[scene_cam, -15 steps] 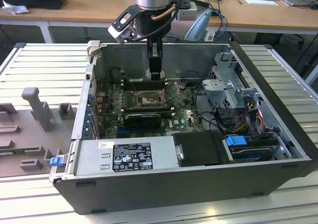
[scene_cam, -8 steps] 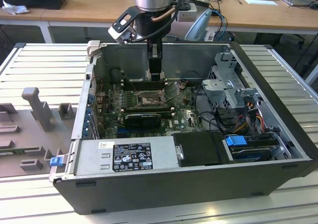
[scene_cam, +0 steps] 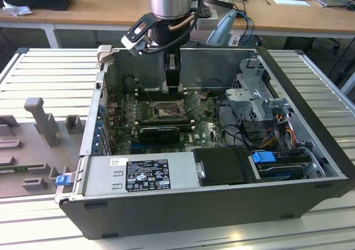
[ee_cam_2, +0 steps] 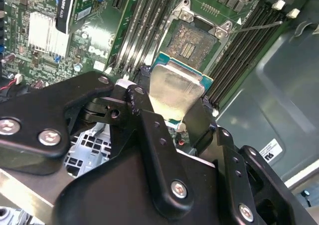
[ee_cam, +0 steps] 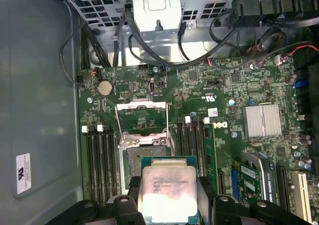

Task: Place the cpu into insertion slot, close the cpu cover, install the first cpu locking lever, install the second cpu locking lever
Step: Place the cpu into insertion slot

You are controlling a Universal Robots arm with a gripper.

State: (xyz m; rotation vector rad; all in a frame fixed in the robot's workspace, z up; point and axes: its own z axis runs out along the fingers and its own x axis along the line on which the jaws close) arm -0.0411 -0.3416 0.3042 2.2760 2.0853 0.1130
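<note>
Second wrist view: the cpu (ee_cam_2: 175, 88) is being pinched by its edges between the black fingers of the gripper (ee_cam_2: 172, 103), silver top showing, and is being held just short of the insertion slot (ee_cam_2: 192, 43), not seated. In the first wrist view the cpu cover (ee_cam: 141, 104) is being shown swung open on the far side of the insertion slot, with memory slots (ee_cam: 97, 165) flanking the insertion slot on the green motherboard (ee_cam: 199, 85). Placement, the first step, is judged to be in hand. Seating is judged to call for the chip being squared to the insertion slot's frame and lowered level.
</note>
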